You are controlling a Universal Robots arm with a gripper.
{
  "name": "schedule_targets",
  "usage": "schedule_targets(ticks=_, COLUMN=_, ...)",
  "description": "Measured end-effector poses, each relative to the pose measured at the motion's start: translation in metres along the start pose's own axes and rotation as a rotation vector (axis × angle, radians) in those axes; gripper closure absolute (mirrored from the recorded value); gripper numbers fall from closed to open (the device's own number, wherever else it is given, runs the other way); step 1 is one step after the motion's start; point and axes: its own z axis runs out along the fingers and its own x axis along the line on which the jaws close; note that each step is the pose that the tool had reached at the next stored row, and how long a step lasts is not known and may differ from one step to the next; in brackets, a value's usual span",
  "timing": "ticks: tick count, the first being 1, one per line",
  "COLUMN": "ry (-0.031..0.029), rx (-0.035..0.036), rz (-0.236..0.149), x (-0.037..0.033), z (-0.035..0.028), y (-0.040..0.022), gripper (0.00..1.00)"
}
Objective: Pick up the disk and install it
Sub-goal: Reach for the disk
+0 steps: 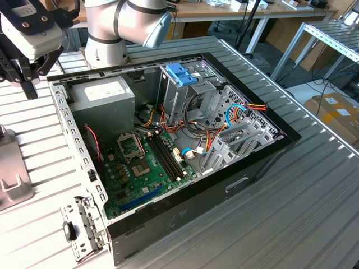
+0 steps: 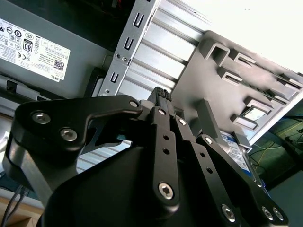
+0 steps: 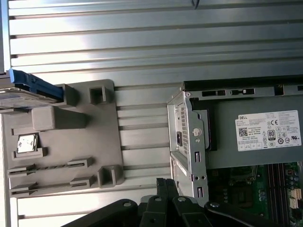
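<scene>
Black and empty, the tool [image 2: 162, 93] hung with its fingers drawn narrow over the ribbed worktop [image 3: 142, 42], just beside the open computer case [image 3: 189, 142]. Beyond lay the grey holder [image 3: 94, 142], and at its far end the disk [image 3: 23, 94], blue rail showing. Brought down pinched like that, I reckoned, it could shove the disk off its seat or clip the case's metal edge.

Logged ribbed bare-metal table [image 3: 156, 42], matt grey plastic holder [image 3: 94, 137], blue plastic rail [image 3: 35, 85] on disk [image 3: 19, 98], matt black gripper [image 2: 162, 94], paper-stickered sheet-metal power supply [image 3: 255, 151].
</scene>
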Motion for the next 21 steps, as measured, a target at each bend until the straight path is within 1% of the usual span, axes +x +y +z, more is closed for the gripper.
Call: schedule_targets(ticks=21, ry=0.0, rx=0.0, rz=0.0, x=0.0095, z=-0.0002, y=-0.0007, gripper=0.89)
